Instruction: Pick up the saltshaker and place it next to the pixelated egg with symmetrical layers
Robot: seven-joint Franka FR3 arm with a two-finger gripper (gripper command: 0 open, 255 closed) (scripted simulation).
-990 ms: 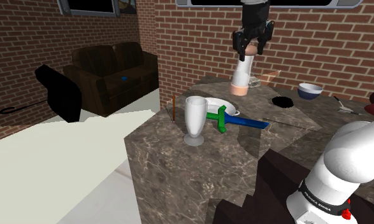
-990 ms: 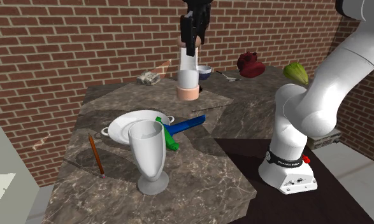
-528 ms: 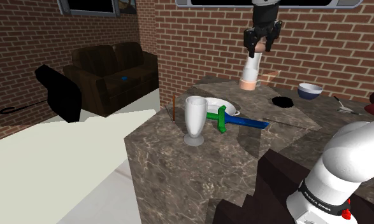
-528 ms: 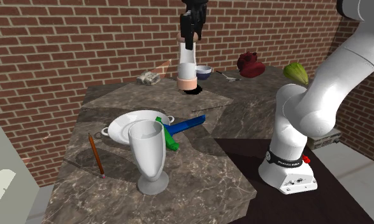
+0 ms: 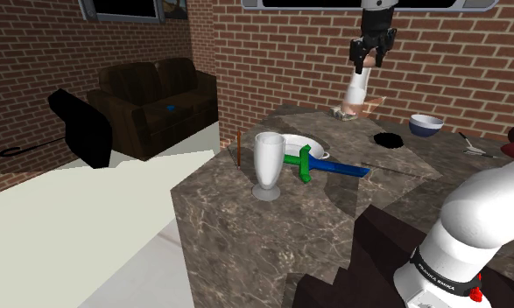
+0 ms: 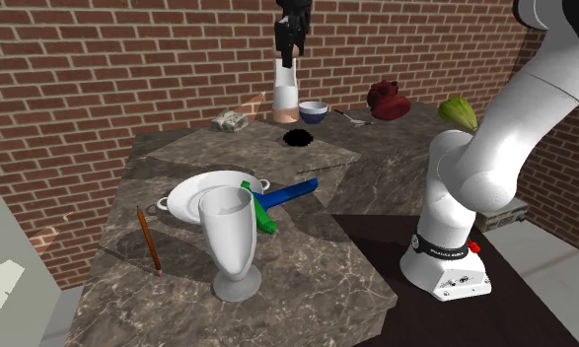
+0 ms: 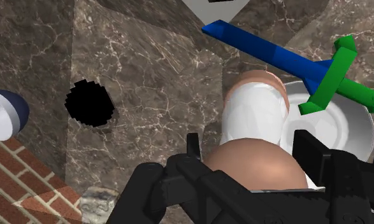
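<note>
The saltshaker [image 5: 358, 90] was clamped just at its upper end by the gripper [image 5: 366, 66], tilted, so it could easily have been dropped.

We count one saltshaker [image 6: 286, 97], one goblet [image 6: 231, 242], one plate [image 6: 191, 198], one pencil [image 6: 149, 240], one bowl [image 6: 315, 111], one toy sword [image 6: 292, 191] and one sofa [image 5: 154, 101].

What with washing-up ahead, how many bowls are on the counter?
1: the blue bowl, at the back of the counter near the brick wall. The arm may hide another.
</note>
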